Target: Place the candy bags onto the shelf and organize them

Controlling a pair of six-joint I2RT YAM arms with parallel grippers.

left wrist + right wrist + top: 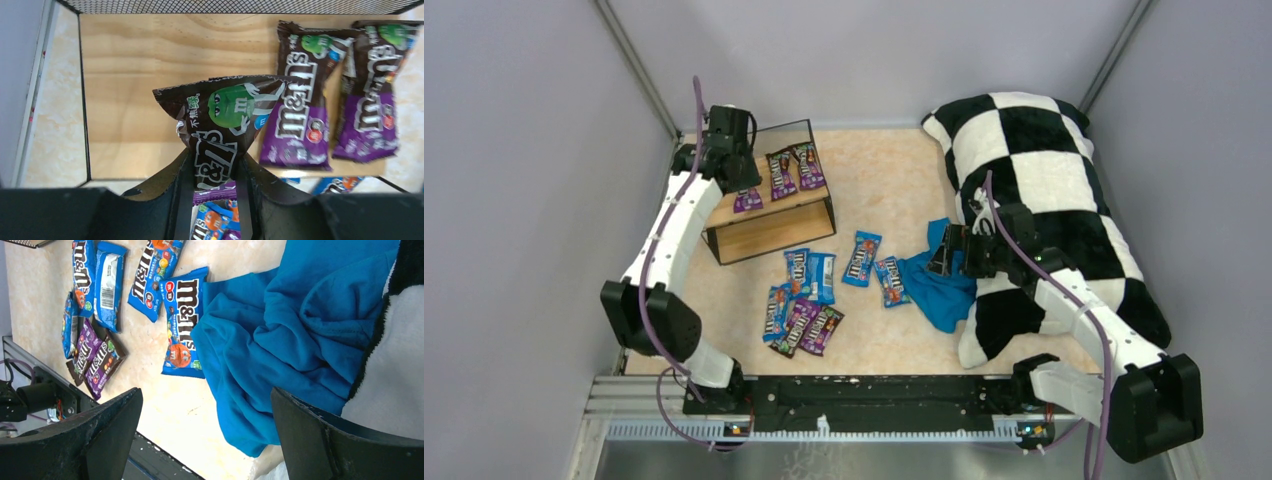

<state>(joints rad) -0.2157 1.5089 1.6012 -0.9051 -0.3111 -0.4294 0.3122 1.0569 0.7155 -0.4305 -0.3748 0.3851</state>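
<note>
L fingers [165,197] pinch brown candy bag [225,115], btm end hidden; R fingers [95,440] spread.

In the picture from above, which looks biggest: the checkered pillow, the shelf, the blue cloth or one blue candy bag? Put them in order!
1. checkered pillow, by far the biggest
2. shelf
3. blue cloth
4. blue candy bag, the smallest

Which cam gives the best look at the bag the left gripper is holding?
Left wrist: the held bag fills mid-frame with its print legible, pinched in the left gripper over the shelf. Top external shows only a small purple patch under the gripper. Right wrist does not show it.
</note>
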